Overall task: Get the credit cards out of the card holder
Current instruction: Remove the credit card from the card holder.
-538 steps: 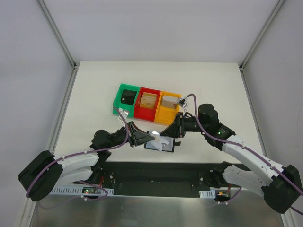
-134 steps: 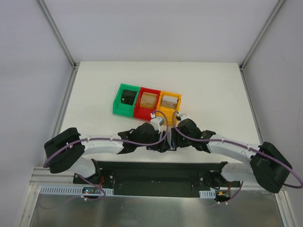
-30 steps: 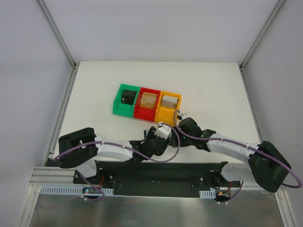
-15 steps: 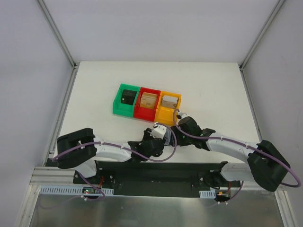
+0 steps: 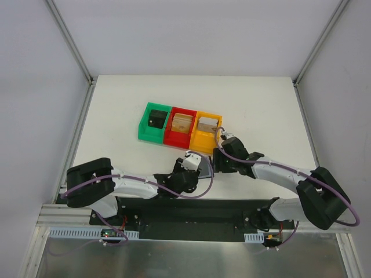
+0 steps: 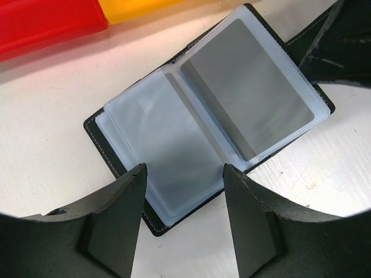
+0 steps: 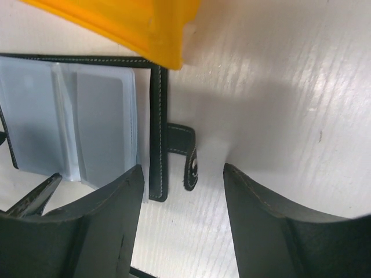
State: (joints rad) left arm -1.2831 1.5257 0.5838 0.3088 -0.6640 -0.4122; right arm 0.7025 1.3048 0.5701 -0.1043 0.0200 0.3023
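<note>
Card holder (image 6: pixel 191 133) open, clasp strap (image 7: pixel 184 152) seen by both wrists

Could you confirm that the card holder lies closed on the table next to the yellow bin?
Not quite: the card holder lies open, not closed, as the left wrist view shows. It is on the table next to the yellow bin.

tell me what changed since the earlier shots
The card holder, already on the table earlier, still lies open flat on the table. The left gripper has come down, the right gripper has shifted toward the orange bin; both stand open. The three bins stayed put.
</note>
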